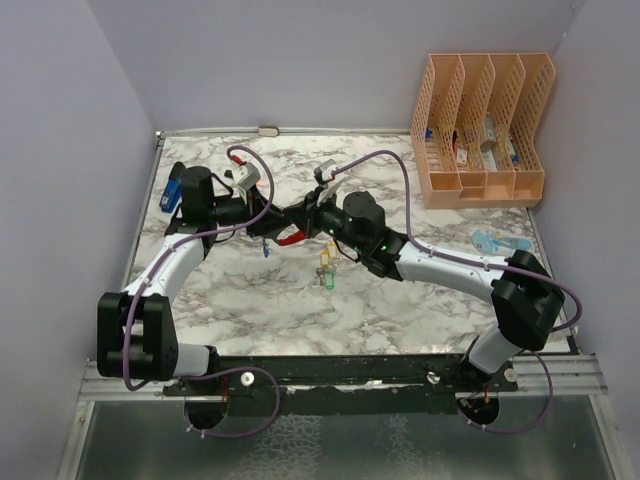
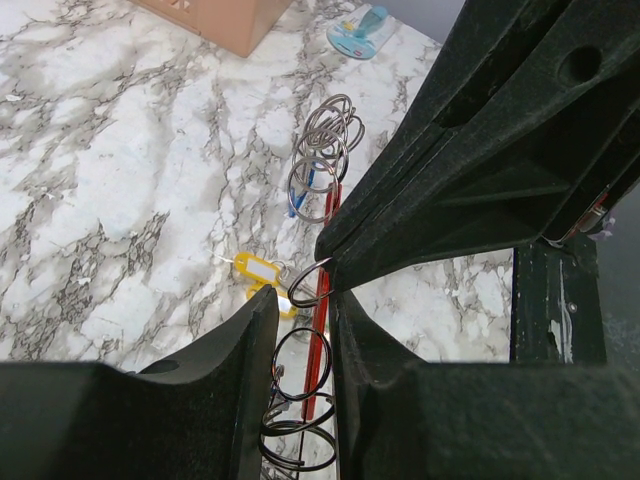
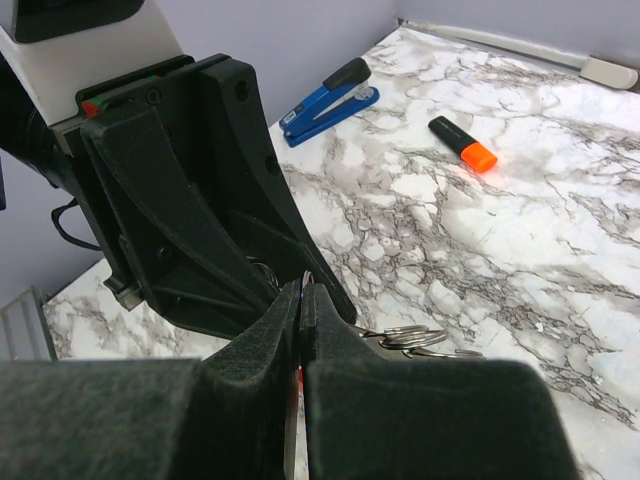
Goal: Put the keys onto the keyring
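My two grippers meet over the middle of the table. My left gripper (image 1: 262,216) (image 2: 305,345) has its jaws narrowly apart around the keyring (image 2: 318,335), whose red side (image 1: 291,238) runs up between the fingers with several split rings threaded on it. My right gripper (image 1: 306,214) (image 3: 304,288) is pinched shut on a thin split ring (image 2: 308,285) right at the keyring. Yellow-tagged keys (image 2: 254,272) (image 1: 326,270) lie just beyond, and a blue key (image 1: 266,250) (image 2: 303,190) hangs among further rings (image 2: 326,150). The keyring's silver side is hidden.
A blue stapler (image 1: 170,196) (image 3: 330,98) lies at the far left and an orange marker (image 3: 463,143) behind the grippers. An orange file organiser (image 1: 482,128) stands at the back right, with a light blue object (image 1: 494,240) (image 2: 360,28) in front of it.
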`<state>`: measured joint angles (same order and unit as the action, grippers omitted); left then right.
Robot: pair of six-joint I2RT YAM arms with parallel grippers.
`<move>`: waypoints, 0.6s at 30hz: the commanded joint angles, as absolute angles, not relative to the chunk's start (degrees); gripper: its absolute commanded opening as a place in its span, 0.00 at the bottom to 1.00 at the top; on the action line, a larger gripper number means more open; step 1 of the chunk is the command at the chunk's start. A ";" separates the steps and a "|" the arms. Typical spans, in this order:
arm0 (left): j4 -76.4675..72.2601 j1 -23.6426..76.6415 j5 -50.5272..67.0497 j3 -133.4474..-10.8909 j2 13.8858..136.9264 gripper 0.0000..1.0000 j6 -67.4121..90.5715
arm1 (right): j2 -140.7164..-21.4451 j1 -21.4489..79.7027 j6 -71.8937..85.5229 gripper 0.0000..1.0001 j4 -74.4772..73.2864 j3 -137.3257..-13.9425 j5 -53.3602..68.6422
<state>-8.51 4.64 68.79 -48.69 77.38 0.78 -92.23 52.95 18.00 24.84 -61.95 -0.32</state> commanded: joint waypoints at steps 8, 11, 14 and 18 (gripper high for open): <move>-8.87 5.19 65.18 -48.02 74.37 0.00 0.93 | -87.17 53.61 18.30 0.01 29.79 -60.58 -1.00; -7.44 5.19 65.01 -48.94 74.31 0.00 0.19 | -86.52 53.61 18.36 0.01 29.64 -59.68 -1.37; -7.31 5.19 64.89 -49.15 74.18 0.00 0.09 | -85.85 53.61 18.41 0.01 28.94 -58.80 -1.80; -5.50 5.19 64.51 -50.09 74.17 0.00 -1.98 | -84.43 53.61 18.96 0.01 28.44 -56.71 -2.88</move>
